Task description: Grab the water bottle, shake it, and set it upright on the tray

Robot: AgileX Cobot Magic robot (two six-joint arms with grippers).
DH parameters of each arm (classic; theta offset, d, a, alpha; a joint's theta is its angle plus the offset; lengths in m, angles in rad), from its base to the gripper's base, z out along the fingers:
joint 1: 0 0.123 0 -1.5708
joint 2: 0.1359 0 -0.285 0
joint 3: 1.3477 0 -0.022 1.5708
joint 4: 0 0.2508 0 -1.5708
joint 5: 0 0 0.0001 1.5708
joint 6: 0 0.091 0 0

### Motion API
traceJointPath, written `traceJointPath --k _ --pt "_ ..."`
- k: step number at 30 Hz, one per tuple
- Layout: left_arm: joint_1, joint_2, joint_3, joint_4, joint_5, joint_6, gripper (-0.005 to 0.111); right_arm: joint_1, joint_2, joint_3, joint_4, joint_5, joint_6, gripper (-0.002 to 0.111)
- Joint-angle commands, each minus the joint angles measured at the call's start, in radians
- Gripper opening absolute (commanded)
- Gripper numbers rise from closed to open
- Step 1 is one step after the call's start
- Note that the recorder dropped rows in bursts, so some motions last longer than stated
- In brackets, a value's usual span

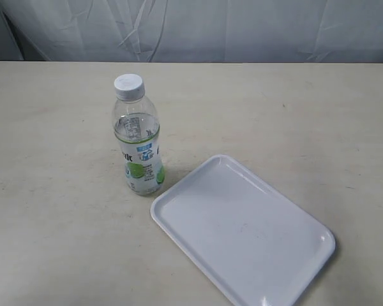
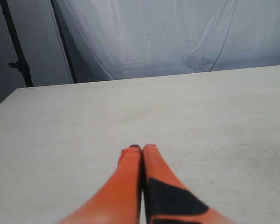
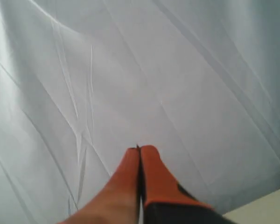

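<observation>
Exterior view shows the water bottle (image 1: 137, 143) standing upright on the desk (image 1: 51, 223) left of centre, just beside the left corner of the tray (image 1: 242, 233) at lower right, while the wrist views show the left fingers (image 2: 132, 157) and right fingers (image 3: 129, 162) pressed together, gripping nothing.

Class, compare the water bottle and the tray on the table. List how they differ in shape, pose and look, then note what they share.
The water bottle stands upright; the tray lies flat. The bottle is narrow and round; the tray is a far wider rounded rectangle. The bottle is clear with a printed label; the tray is plain white. Both rest on the table, close together.
</observation>
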Motion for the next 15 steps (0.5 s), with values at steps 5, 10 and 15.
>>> traceJointPath --k 5,10,15 --pt "0.0 -0.005 0.005 0.001 -0.006 -0.004 0.0 0.198 0.78 -0.261 -0.873 -0.605 0.228 0.007" --pt "0.0 -0.005 0.005 0.001 -0.006 -0.004 0.0 0.357 1.103 -0.398 -0.999 -0.668 0.219 0.101" --pt "0.0 -0.005 0.005 0.001 -0.006 -0.004 0.0 0.564 1.247 -0.493 -1.107 -0.626 0.112 0.104"
